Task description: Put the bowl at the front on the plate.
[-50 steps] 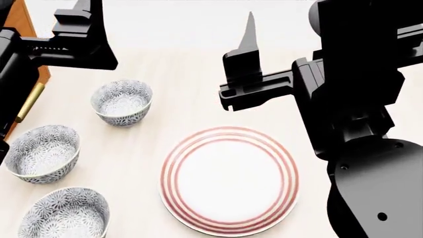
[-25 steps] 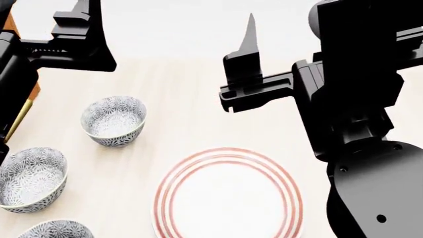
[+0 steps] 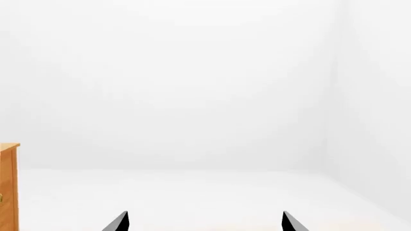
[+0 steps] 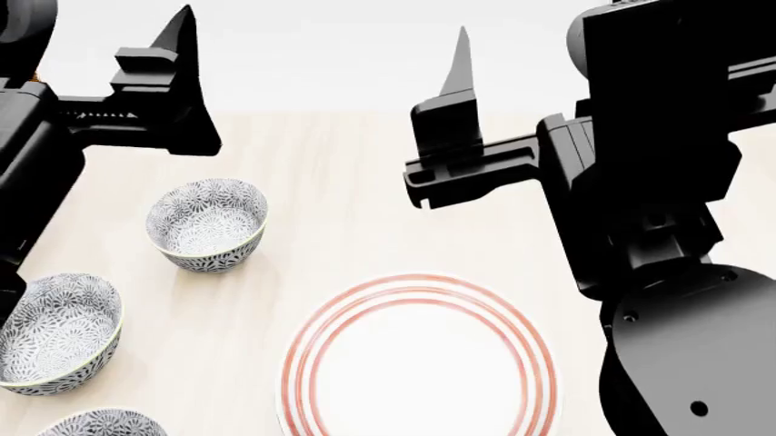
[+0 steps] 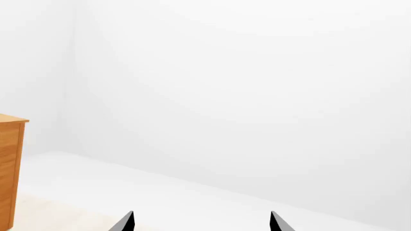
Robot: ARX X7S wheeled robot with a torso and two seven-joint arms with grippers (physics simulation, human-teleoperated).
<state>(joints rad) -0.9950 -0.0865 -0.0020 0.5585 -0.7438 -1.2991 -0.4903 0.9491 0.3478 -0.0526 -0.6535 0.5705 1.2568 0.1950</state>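
Pale tabletop [image 4: 340, 182]; both arms raised, fingers [image 4: 459, 64] apart.

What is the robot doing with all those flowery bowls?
Nothing is picked up yet. Both arms hang above the table with empty, open grippers, left and right. Three patterned bowls sit on the left: far, middle, and the front bowl cut off by the picture's edge. The red-ringed plate waits empty beside them.

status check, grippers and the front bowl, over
Left gripper and right gripper open, empty, held high off the table. Front bowl untouched at the near edge, left of the plate. Nothing in the way.
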